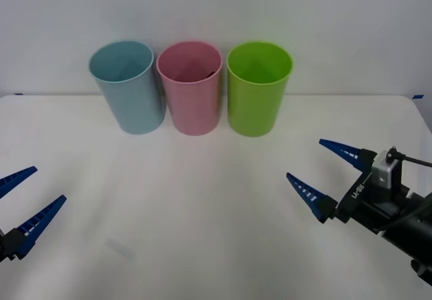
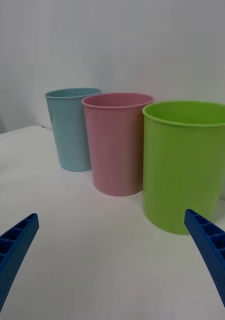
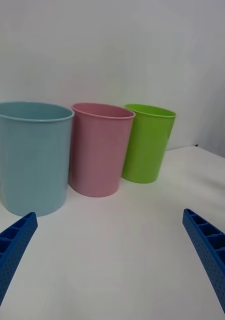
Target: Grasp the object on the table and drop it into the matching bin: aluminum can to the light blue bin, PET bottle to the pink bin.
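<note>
The right hand [image 1: 316, 176] carried two blue, ribbed fingers tapering to points, each marked with small white dashes along its side. They were fixed to a black body printed with white lettering, topped by a small silver-grey block from which a thin black cable ran. The left hand [image 1: 28, 190] had the same blue tapered fingers, ribbed and finely dotted, on a black mount.

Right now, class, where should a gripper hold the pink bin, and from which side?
Likely the pink bin by its near rim, from above, one finger inside: it stands upright and open, light blue bin and lime green bin crowding its sides.
</note>
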Controlling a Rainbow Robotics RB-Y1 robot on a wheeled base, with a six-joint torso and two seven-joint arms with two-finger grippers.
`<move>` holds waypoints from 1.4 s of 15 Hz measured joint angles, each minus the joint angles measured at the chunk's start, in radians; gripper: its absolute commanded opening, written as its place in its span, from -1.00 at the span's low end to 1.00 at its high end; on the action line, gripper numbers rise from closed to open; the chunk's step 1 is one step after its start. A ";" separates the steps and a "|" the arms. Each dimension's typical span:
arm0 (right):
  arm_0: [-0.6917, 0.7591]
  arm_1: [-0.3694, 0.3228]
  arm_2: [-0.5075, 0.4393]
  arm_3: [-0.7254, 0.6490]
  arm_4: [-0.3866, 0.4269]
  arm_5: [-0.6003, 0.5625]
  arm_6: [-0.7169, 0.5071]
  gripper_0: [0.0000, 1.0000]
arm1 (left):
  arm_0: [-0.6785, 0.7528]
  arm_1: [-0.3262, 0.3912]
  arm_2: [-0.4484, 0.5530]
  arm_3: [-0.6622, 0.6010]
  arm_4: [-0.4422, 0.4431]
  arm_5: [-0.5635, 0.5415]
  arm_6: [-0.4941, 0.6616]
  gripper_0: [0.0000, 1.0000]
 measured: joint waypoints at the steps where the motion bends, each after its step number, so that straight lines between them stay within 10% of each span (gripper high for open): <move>1: 0.034 0.001 -0.018 0.000 -0.008 -0.009 0.030 1.00 | 0.000 0.000 0.000 0.000 0.000 0.000 0.000 1.00; 21: 0.238 -0.006 -0.258 0.043 -0.031 -0.349 0.052 1.00 | 0.000 0.000 0.000 0.000 0.000 0.000 0.000 1.00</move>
